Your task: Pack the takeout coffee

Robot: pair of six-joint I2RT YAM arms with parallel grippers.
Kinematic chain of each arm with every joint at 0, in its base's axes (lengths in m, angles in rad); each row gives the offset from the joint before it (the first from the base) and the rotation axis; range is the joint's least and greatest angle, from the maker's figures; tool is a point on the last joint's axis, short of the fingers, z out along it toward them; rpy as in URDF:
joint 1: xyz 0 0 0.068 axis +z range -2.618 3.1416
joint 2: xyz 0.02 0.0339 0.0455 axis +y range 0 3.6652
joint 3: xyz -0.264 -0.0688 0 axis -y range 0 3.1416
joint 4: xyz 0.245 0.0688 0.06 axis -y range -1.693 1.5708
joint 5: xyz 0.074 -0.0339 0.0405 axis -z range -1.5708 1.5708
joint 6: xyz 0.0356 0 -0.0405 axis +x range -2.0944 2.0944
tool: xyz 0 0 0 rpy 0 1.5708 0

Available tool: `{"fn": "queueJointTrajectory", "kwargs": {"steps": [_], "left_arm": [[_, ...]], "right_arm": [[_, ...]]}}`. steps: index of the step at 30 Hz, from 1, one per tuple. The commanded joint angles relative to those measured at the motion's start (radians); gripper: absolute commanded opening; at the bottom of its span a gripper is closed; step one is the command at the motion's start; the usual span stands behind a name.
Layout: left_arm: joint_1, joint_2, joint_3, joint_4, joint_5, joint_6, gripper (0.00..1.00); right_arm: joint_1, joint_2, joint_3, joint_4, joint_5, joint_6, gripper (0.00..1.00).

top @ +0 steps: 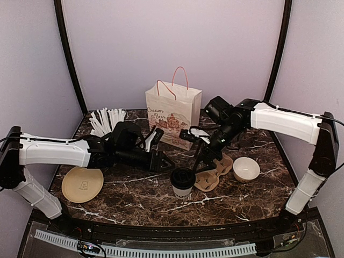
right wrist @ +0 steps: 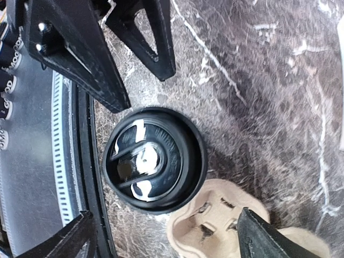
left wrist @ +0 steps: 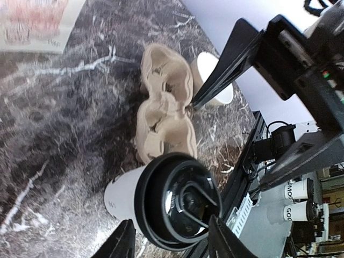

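The takeout coffee, a white paper cup with its black lid on, stands upright at the table's front middle. It also shows in the left wrist view. Its lid shows in the right wrist view. My left gripper is open just left of the cup. In the left wrist view the lidded cup sits just ahead, between the spread fingertips. My right gripper is open and empty, hovering above the cup's right side and the tan pulp cup carrier. In the right wrist view its jaws straddle lid and carrier.
A printed paper bag with pink handles stands at the back middle. A cup of white straws is at the back left, a tan plate at the front left, and a low white bowl right of the carrier.
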Motion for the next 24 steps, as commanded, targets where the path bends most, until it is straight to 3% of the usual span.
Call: {"fn": "queueJointTrajectory", "kwargs": {"steps": [1,6,12,24], "left_arm": [[-0.002,-0.085,0.034,-0.029,-0.070,0.056,0.50],[0.000,-0.172,0.025,-0.121,-0.249,0.089,0.54],[0.014,-0.274,-0.019,-0.174,-0.461,0.027,0.69],[0.029,-0.309,-0.075,-0.174,-0.466,0.008,0.71]], "right_arm": [[0.031,-0.043,0.038,0.006,0.083,-0.073,0.90],[0.099,-0.060,0.048,0.048,0.189,-0.155,0.94],[0.153,0.002,0.080,0.061,0.207,-0.197,0.96],[0.216,0.099,0.110,0.039,0.259,-0.211,0.99]]}}
